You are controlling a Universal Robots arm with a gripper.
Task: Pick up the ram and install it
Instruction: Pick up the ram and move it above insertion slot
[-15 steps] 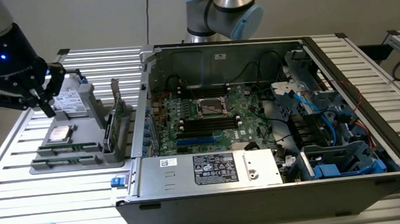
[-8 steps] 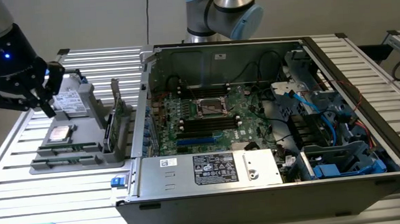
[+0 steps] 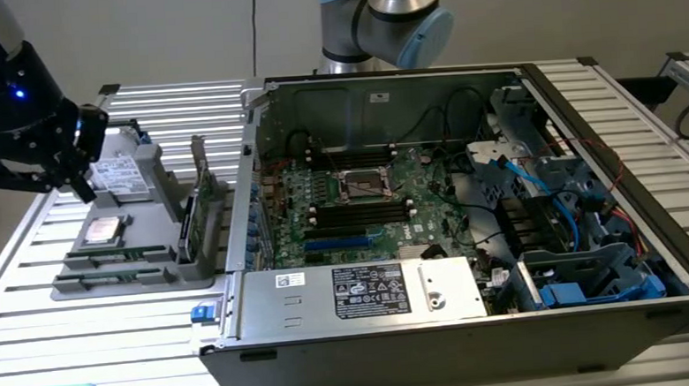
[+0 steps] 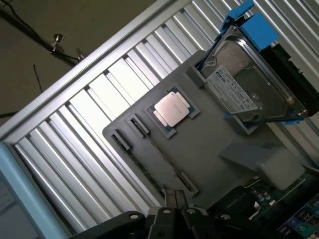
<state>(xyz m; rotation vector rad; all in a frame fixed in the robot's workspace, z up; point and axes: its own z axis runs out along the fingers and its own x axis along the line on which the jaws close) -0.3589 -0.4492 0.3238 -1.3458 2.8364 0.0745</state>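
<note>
Exterior view: most of the space is taken up by the slatted table (image 3: 93, 348), w/ the open PC case (image 3: 446, 329) laid on it, center to the exterior view's right. The mobo (image 3: 369, 200) is seen inside, cables and blue drive cages packed along the exterior view's right side. Just beside the case, on the exterior view's left, a gray tray (image 3: 140, 228) is parked on the slats.

The gripper (image 3: 83, 191) is hung over the tray's far end, by the HDD (image 3: 120, 174). Whether anything is touched can't be told from that angle. In the wrist view the gripper (image 4: 172, 201) is seen w/ fingers pressed together, fully closed, and nothing is held between them.

A green card (image 3: 202, 183) is stood upright at the tray edge closest to the case. The ram (image 3: 118, 255) is sat on edge in a tray slot at the near end, and a 2nd stick (image 3: 111, 278) is slotted right beside it, parallel. The CPU (image 3: 102, 229) is laid flat in its pocket between the HDD and the ram.

Wrist view, same stuff: tray (image 4: 209, 149), HDD (image 4: 244, 89) in its blue bracket, CPU (image 4: 171, 108), ram (image 4: 159, 157) edge-on as a thin line, one end near the fingertips.
</note>
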